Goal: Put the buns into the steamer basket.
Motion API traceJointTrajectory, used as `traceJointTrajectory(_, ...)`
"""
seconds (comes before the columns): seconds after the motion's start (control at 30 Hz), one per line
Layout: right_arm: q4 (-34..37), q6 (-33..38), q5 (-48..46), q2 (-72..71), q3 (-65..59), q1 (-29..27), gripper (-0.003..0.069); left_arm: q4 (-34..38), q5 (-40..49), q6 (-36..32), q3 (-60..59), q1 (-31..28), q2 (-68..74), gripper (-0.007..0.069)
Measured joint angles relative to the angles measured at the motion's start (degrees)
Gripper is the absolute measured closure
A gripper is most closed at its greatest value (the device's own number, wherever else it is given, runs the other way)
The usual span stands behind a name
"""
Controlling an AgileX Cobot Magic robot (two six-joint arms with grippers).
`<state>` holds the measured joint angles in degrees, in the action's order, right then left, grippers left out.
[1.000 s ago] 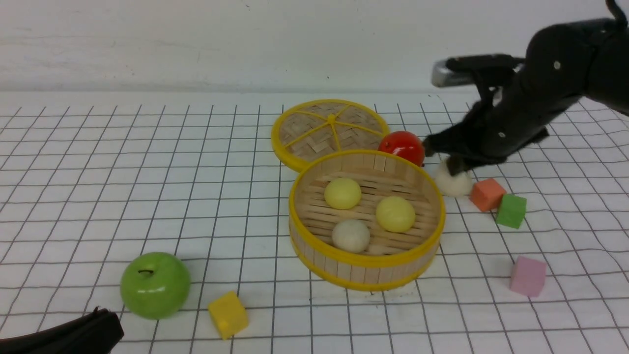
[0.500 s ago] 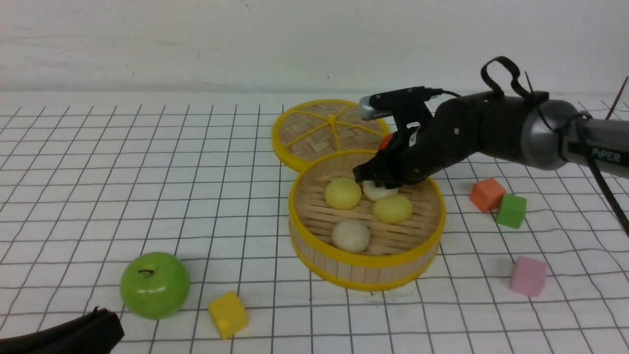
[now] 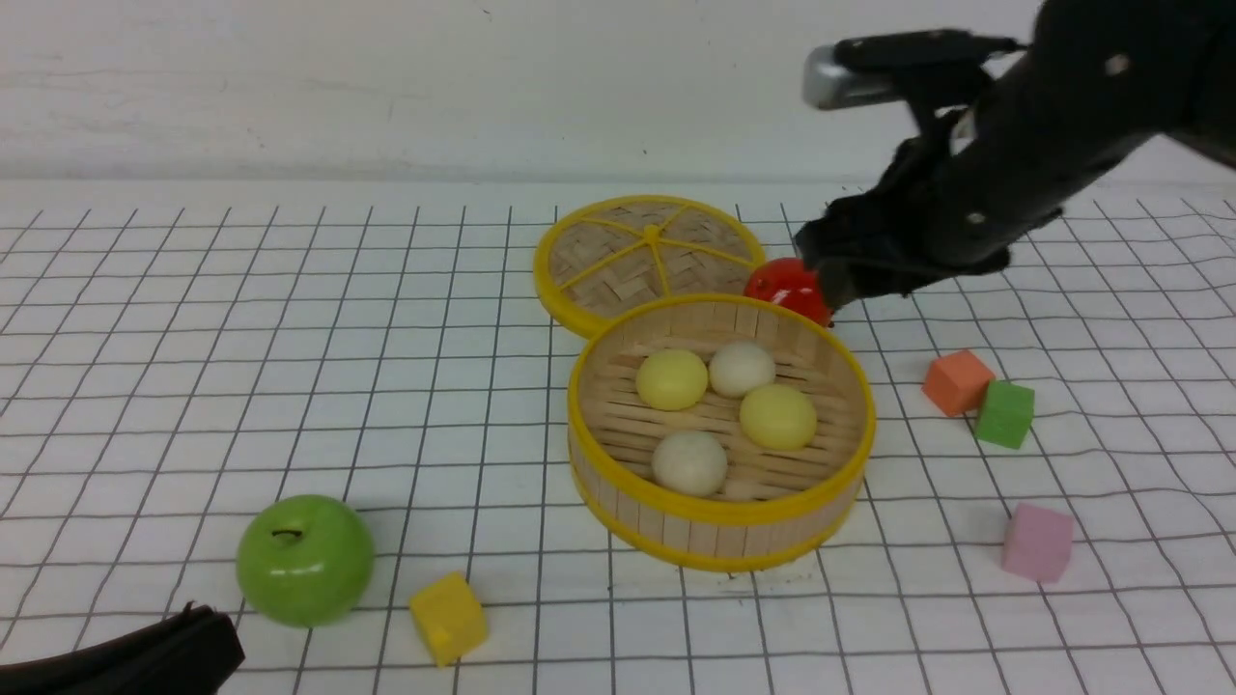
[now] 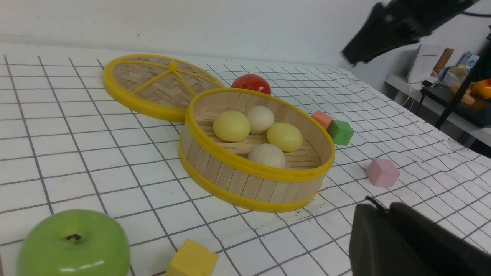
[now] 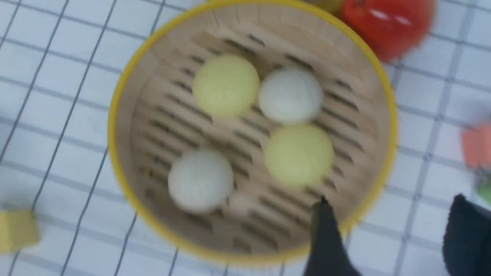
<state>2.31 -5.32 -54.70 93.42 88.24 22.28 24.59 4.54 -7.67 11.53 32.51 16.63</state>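
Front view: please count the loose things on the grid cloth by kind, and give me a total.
Pale yellow round buns: 2
Off-white round buns: 2
Round bamboo steamer basket: 1
Flat woven bamboo lid: 1
Glossy red ball: 1
Green apple: 1
Foam cubes, yellow, orange, green, pink: 4
Total: 12

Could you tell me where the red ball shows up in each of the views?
Front: red ball just behind the steamer basket, under the right gripper.
Left wrist: behind the basket's far rim.
Right wrist: blurred, outside the rim at a corner.
Shared landmark: the basket.
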Motion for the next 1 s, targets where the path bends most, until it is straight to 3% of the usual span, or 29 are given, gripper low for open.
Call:
traceJointTrajectory(0.23,0.1,-4.4,-6.2,-17.6,-13.0,0.0,0.0510,0.0,0.0,0.0,0.0,0.0,0.0,0.0586)
traceJointTrajectory(0.37,0.7,-4.6,-9.7,-24.8,-18.1,0.0,0.0590,0.0,0.0,0.0,0.0,0.0,0.0,0.0586)
traceJointTrajectory(0.73,0.8,-4.6,-17.0,-33.5,-19.2,-0.1,0.0636,0.0,0.0,0.0,0.0,0.0,0.0,0.0577)
traceJointTrajectory(0.8,0.0,-4.1,-15.8,-36.2,-21.5,-1.7,0.0644,0.0,0.0,0.0,0.0,0.0,0.0,0.0575)
traceJointTrajectory(0.93,0.9,0.6,-4.8,-47.1,-32.7,-7.8,0.0669,0.0,0.0,0.0,0.0,0.0,0.0,0.0574)
traceJointTrajectory(1.0,3.1,5.3,7.1,-59.0,-46.2,-12.2,0.0677,0.0,0.1,0.0,0.0,0.0,0.0,0.0571)
